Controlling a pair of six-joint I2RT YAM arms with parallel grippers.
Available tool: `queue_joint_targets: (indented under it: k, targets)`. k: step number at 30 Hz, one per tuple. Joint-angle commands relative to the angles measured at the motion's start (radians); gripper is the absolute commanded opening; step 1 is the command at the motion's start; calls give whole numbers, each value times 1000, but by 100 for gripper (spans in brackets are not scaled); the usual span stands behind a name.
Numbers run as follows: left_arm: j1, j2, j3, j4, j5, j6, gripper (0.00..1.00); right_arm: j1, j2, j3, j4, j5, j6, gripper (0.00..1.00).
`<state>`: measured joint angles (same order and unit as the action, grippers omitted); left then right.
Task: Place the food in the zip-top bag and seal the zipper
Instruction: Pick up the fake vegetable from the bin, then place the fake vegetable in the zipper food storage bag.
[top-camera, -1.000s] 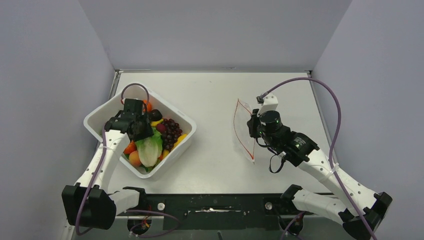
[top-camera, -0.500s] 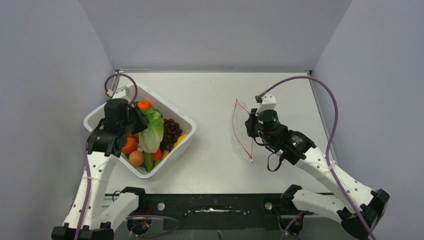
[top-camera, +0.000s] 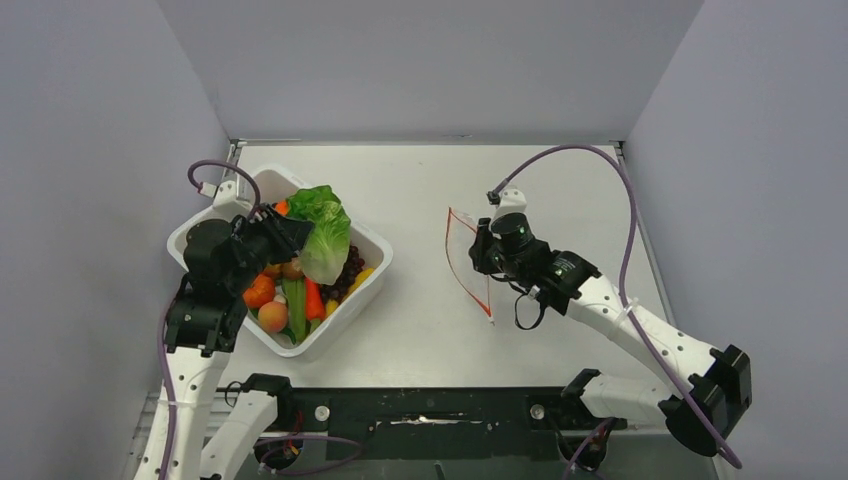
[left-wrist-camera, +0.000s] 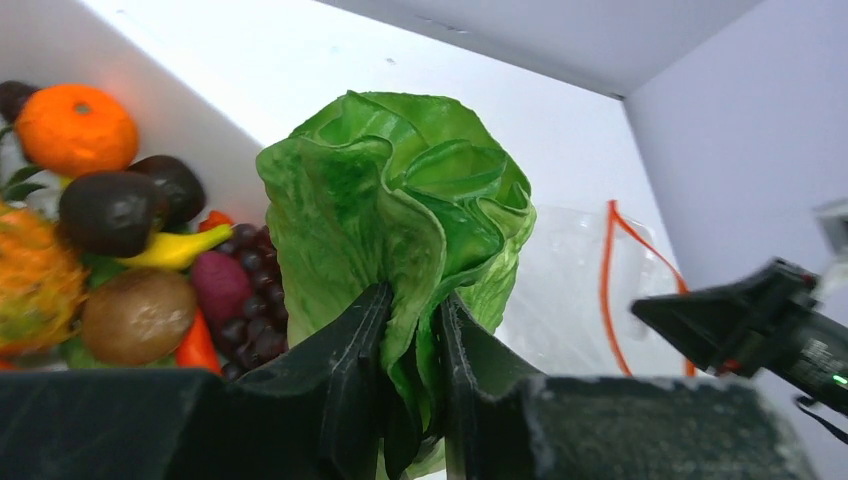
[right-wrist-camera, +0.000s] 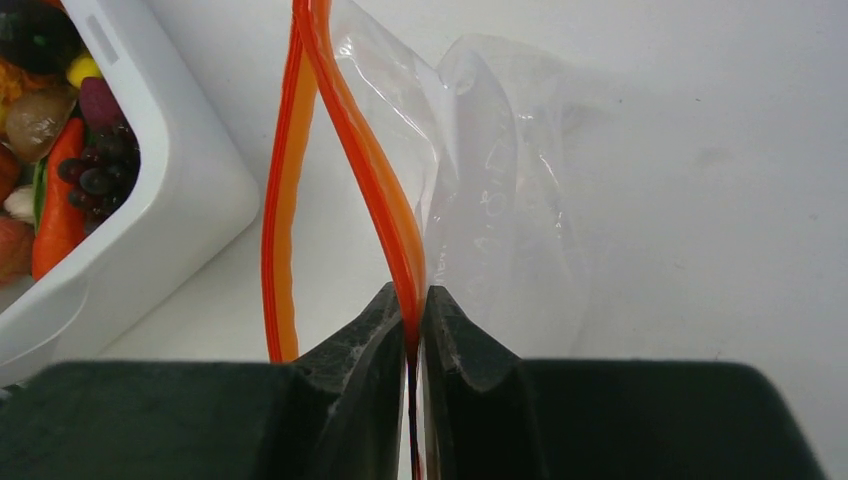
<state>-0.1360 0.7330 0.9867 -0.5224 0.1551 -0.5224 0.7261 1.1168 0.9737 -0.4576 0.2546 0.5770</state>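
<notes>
- Left claw: closed on the lettuce, gripping its green leaves. It holds the lettuce over the far-right part of the tub.
- Lettuce, heading: its long axis runs across the fingers. The leafy head points towards the far side of the bench.
- Right claw: clamped on one lip of the zipper. It holds the bag right of the tub, well apart from it.
- Bag, heading: the mouth is open and faces left towards the tub. The free lip bows away from the pinched one. The zipper line runs far to near across the bench, and the clear body trails off to the right. I cannot tell whether the lower edge touches the bench.
- Done so far, by my reading: the bag is presented open and the first item is lifted out of the tub.
- Left to do: nothing shows inside the bag. The lettuce has to cross the gap and go in.
- Remaining in the tub: orange, grapes, carrot and other pieces.
- Zipper: not yet sealed.
</notes>
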Motion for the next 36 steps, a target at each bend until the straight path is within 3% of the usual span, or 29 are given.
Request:
queue_joint_targets:
  k: [1,6,12,18,26,36]
  targets:
    - [3,-40,-43,226,173,-50,17,-4,42,41,56,-21,9,11]
    - [3,-75,-125,421,304,-128,18,-4,37,52,114,-61,32,10]
    - [3,-102,-203,671,373,-243,18,-4,39,19,232,-158,109,0]
    - [1,-97,-258,864,373,-335,17,-5,66,-13,355,-237,224,0]
    - [-3,-37,-315,1172,375,-524,18,18,102,-11,425,-232,303,0]
    - [-132,92,-326,1372,289,-546,18,84,172,63,426,-135,318,0]
